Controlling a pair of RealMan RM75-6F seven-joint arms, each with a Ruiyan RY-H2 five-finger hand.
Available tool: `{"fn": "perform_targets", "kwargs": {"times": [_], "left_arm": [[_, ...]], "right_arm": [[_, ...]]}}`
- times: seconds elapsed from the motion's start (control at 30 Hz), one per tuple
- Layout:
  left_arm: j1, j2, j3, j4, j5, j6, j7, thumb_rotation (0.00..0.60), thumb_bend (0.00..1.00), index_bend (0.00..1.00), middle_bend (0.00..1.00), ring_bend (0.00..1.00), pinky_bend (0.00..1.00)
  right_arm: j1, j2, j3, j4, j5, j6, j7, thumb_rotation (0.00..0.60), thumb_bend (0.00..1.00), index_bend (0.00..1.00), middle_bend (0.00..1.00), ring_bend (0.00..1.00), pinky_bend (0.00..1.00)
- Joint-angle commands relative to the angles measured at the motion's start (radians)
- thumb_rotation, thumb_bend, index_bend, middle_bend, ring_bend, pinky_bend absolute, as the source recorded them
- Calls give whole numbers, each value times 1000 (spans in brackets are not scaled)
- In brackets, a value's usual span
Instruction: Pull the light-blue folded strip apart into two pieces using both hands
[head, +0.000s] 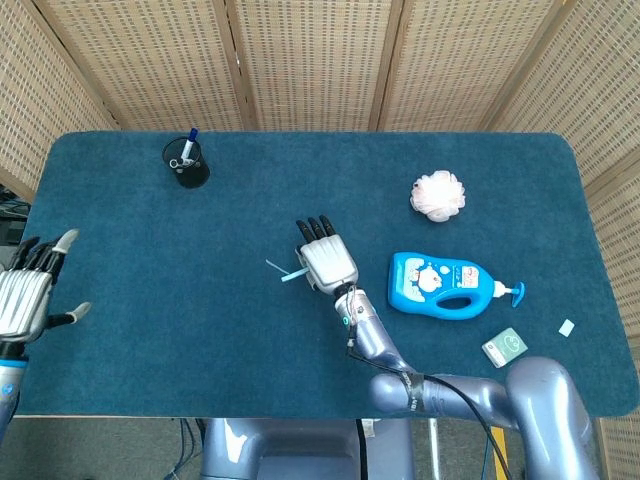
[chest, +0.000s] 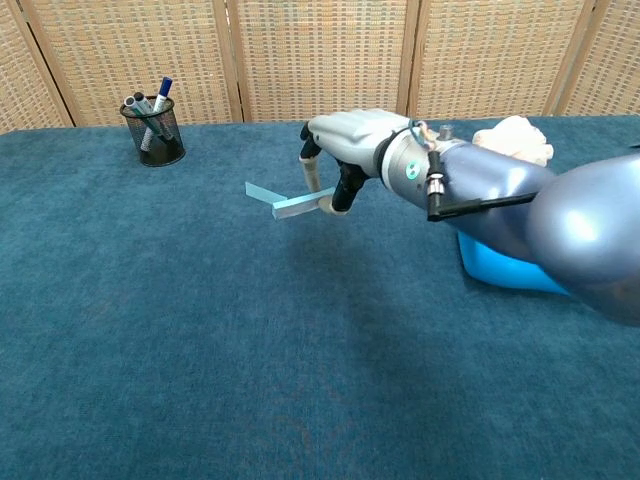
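Your left hand sits at the bench's left edge, fingers spread wide and holding nothing, well apart from the strip. Far back on the left stands a black mesh pen cup. Near the middle, your right hand pinches one end of the light-blue folded strip between thumb and fingers, the strip held clear above the blue cloth, its free end angled out to the left in a V. To the right lie a blue bottle on its side, a pink bath pouf, and a small green packet.
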Motion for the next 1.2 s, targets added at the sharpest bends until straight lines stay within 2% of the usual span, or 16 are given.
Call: {"fn": "perform_targets", "kwargs": {"times": [0.03, 0.13, 0.27, 0.4, 0.67, 0.8, 1.2], "left_arm": [[-154, -61, -43, 122, 143, -44, -34, 600, 34, 88, 753, 752, 730], [-226, -107, -44, 182, 174, -95, -81, 600, 21, 220, 824, 824, 863], [-313, -158, -45, 192, 147, -215, -105, 600, 23, 290, 851, 846, 898], [-370, -207, -43, 178, 102, -306, -93, 600, 96, 372, 857, 850, 907], [-443, -303, -69, 182, 28, -363, -85, 600, 162, 425, 858, 850, 908], [-463, -332, -74, 191, 15, -367, -103, 600, 214, 505, 858, 850, 908], [-519, -396, -76, 229, -48, -414, -92, 600, 257, 517, 858, 850, 908]], "right_arm": [[-38, 59, -8, -83, -15, 40, 5, 600, 466, 572, 83, 0, 15], [-51, 84, -11, -133, -13, 58, -4, 600, 466, 572, 84, 0, 14], [-62, 113, -12, -194, -7, 85, -21, 600, 466, 572, 84, 0, 14], [-67, 131, -9, -238, 9, 105, -39, 600, 466, 572, 84, 0, 14], [-65, 140, -3, -293, 43, 130, -62, 600, 466, 572, 84, 0, 14], [-61, 138, -7, -296, 50, 134, -72, 600, 466, 572, 84, 0, 14], [-52, 124, -11, -299, 60, 148, -80, 600, 489, 572, 85, 0, 14]]}}
